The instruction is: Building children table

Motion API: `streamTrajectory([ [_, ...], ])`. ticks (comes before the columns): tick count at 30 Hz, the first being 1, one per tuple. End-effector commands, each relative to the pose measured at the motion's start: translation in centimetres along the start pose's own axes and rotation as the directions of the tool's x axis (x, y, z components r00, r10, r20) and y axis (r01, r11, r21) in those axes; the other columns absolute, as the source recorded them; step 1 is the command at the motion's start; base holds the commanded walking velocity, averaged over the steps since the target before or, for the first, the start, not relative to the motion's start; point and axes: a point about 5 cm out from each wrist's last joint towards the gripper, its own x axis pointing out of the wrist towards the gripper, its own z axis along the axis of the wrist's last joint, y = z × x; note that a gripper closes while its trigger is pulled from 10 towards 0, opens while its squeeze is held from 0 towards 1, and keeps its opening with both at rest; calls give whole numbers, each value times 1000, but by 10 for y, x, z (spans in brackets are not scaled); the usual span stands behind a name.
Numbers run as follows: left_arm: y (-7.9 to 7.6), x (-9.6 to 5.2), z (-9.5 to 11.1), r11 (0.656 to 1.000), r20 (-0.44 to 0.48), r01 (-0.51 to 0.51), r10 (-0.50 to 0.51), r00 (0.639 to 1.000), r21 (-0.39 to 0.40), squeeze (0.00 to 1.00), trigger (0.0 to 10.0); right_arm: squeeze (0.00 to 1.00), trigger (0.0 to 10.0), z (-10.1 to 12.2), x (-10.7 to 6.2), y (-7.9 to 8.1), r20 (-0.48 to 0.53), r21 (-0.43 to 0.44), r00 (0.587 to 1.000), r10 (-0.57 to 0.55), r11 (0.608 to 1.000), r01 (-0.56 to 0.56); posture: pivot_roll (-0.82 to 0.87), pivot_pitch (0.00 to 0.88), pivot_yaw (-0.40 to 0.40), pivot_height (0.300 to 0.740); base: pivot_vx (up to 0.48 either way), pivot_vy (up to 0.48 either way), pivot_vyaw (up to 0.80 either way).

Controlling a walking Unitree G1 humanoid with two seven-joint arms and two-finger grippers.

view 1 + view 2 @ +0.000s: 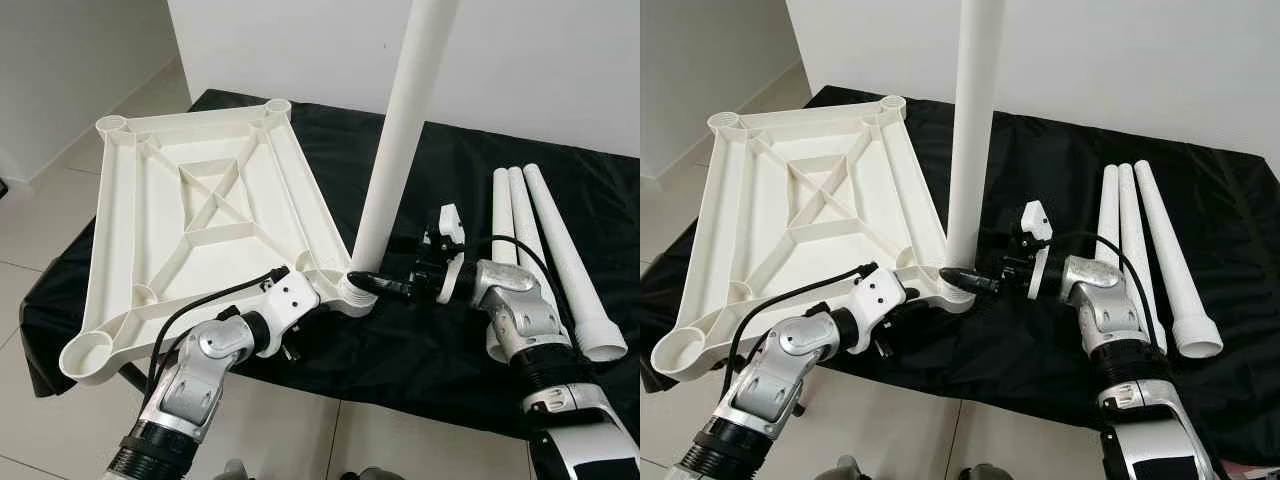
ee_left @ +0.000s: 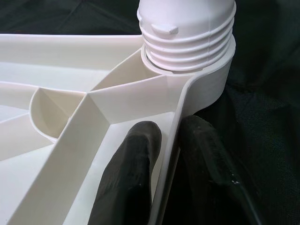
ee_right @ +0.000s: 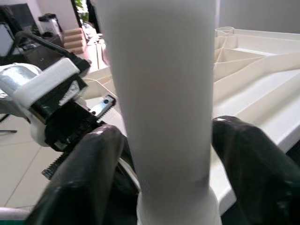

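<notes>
A white plastic tabletop (image 1: 112, 250) lies upside down on the black-covered table. One white table leg (image 1: 400, 140) stands upright in its near right corner socket (image 1: 358, 295); the leg's threaded end (image 2: 187, 42) sits in that socket. My left gripper (image 2: 171, 140) is shut on the tabletop's rim just beside the socket, one finger on each side of the thin wall. My right gripper (image 3: 166, 154) reaches in from the right and is shut on the leg just above its base, its fingers (image 3: 93, 164) pressing both sides.
Three loose white legs (image 1: 560, 240) lie side by side on the black cloth (image 1: 450, 340) to the right. The table's near edge runs just below both grippers, with tiled floor (image 1: 40, 230) beyond. A white wall stands behind.
</notes>
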Motion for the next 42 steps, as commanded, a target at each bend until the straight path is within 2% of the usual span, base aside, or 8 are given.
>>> streamTrajectory([
  [1,-7,1,-6,998,-40,57,-58,998,-6,0,10000,0,0,0,0,1,8,11,1000,21,1000,-21,-29,0,-15,740,0,0,0],
  [11,-2,3,-9,1000,-53,19,-20,998,-11,0,10000,0,0,-2,-1,3,17,23,1000,5,1000,-6,-33,0,-15,740,0,0,0],
  [15,4,6,-11,998,-68,-47,45,997,-41,0,10000,0,0,-4,1,5,46,40,998,-49,998,48,-35,0,-16,740,0,0,0],
  [24,7,12,-11,993,-76,-95,90,993,-64,0,10000,0,0,-6,6,8,81,77,989,-123,990,117,-33,0,-21,740,0,0,0],
  [25,9,15,-13,986,-92,-136,127,988,-96,0,10000,0,0,-5,11,10,109,73,979,-174,983,166,-37,0,-20,740,0,0,0],
  [30,11,18,-16,974,-118,-191,176,977,-126,0,10000,0,0,-6,14,9,119,71,959,-257,966,250,-41,0,-20,740,0,0,0],
  [34,14,19,-21,953,-148,-264,243,959,-146,0,10000,0,0,-5,16,11,138,86,924,-356,934,347,-42,0,-19,740,0,0,0],
  [42,16,21,-22,939,-159,-306,282,946,-157,0,10000,0,0,-3,21,15,153,89,903,-402,915,393,-42,0,-19,740,0,0,0],
])
